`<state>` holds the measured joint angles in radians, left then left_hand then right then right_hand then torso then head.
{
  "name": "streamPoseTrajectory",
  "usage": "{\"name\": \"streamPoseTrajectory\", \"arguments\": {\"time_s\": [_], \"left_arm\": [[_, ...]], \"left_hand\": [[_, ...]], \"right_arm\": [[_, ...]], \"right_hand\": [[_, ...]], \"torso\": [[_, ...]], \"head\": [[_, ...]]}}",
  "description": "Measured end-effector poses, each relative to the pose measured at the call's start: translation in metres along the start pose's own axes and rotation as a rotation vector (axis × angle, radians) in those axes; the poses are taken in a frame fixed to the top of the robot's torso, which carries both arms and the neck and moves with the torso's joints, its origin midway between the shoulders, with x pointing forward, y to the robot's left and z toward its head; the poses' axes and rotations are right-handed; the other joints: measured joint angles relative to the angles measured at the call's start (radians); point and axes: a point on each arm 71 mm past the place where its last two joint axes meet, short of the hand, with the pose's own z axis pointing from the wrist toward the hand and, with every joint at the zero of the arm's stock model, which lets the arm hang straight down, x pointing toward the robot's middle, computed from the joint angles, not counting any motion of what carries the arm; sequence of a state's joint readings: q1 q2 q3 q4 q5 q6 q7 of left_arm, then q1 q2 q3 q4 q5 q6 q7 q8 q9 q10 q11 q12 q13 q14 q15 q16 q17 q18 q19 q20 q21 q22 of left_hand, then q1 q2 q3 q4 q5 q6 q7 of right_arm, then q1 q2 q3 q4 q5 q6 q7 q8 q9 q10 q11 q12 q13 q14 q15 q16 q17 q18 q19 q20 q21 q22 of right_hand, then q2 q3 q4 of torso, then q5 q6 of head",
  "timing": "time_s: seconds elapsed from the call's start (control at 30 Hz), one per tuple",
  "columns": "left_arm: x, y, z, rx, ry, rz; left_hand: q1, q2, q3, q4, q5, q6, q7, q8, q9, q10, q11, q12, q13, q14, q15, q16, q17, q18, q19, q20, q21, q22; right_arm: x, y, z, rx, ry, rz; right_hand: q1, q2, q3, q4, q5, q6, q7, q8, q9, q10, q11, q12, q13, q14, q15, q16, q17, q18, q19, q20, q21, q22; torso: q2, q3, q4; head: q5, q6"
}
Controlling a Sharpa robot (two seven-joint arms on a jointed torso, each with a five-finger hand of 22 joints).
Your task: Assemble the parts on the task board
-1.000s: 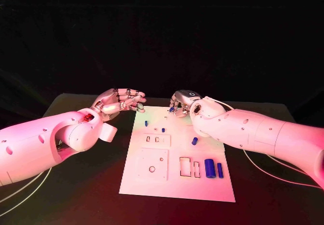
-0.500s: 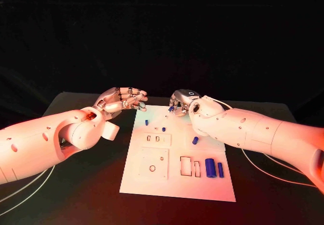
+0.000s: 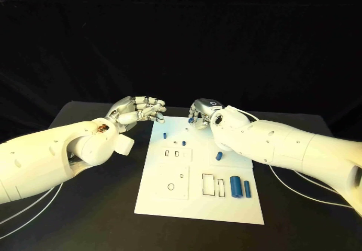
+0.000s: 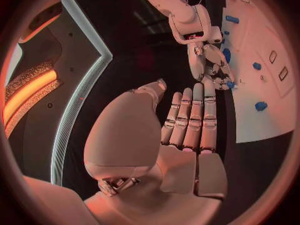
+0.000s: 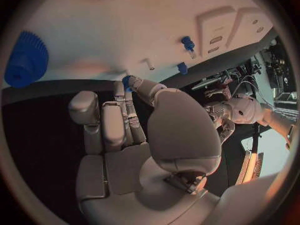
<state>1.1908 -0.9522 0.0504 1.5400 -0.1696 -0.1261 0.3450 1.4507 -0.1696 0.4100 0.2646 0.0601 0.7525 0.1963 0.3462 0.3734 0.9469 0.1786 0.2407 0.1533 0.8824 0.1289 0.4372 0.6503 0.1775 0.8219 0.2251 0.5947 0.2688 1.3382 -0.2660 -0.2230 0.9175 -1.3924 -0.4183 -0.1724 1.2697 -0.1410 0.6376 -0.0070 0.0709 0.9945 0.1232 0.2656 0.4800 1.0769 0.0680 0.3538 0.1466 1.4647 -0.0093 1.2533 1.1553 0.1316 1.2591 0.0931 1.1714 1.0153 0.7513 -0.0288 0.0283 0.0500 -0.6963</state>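
On the matte black table (image 3: 90, 219), the right hand (image 3: 202, 113) pinches a small blue part (image 5: 127, 81); the left hand (image 3: 139, 111) curls empty.

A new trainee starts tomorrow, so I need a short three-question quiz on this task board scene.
1. True or false: two blue cylinders lie side by side towards the near right corner of the task board.
2. The right hand is over the board's: A far edge, B near edge, C middle.
3. Fill in: the small piece pinched at the right hand's fingertips is coloured ____.
Key: 1 true; 2 A; 3 blue.
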Motion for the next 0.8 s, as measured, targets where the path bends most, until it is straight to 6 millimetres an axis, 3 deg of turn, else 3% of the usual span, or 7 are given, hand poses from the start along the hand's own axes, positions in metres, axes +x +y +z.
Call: {"name": "streamPoseTrajectory", "arguments": {"time_s": [0.53,0.8], "left_arm": [[0.0015,0.0,0.0008,0.001,0.004,-0.002],[0.0017,0.0,0.0009,0.001,0.005,-0.003]], "left_hand": [[0.0,0.0,0.0,0.0,0.0,0.0,0.0,-0.005,0.0,0.0,0.0,0.0,-0.001,0.0,0.0,0.0,-0.003,0.0,0.004,0.004,-0.007,-0.002],[0.0,0.0,0.0,0.0,0.0,0.0,0.0,-0.005,0.0,0.0,0.0,0.0,-0.001,0.0,0.0,0.0,-0.003,0.0,0.004,0.004,-0.007,-0.002]], "right_arm": [[0.0008,0.003,0.0023,0.0,0.013,0.0],[0.0029,0.0011,0.0025,0.008,0.029,0.001]], "right_hand": [[-0.005,-0.005,-0.003,0.003,-0.002,-0.011,0.007,-0.001,0.017,-0.012,0.005,-0.008,-0.003,0.0,0.0,0.0,-0.003,0.0,0.0,0.0,0.0,-0.003],[-0.036,-0.037,-0.004,0.016,-0.001,-0.09,0.036,-0.069,-0.001,-0.081,0.034,-0.038,-0.022,0.0,0.018,-0.011,-0.029,0.0,-0.02,0.02,-0.035,-0.039]], "torso": [[-0.001,0.0011,-0.0019],[-0.001,0.0011,-0.0021]], "head": [[0.002,-0.006],[0.002,-0.006]]}}
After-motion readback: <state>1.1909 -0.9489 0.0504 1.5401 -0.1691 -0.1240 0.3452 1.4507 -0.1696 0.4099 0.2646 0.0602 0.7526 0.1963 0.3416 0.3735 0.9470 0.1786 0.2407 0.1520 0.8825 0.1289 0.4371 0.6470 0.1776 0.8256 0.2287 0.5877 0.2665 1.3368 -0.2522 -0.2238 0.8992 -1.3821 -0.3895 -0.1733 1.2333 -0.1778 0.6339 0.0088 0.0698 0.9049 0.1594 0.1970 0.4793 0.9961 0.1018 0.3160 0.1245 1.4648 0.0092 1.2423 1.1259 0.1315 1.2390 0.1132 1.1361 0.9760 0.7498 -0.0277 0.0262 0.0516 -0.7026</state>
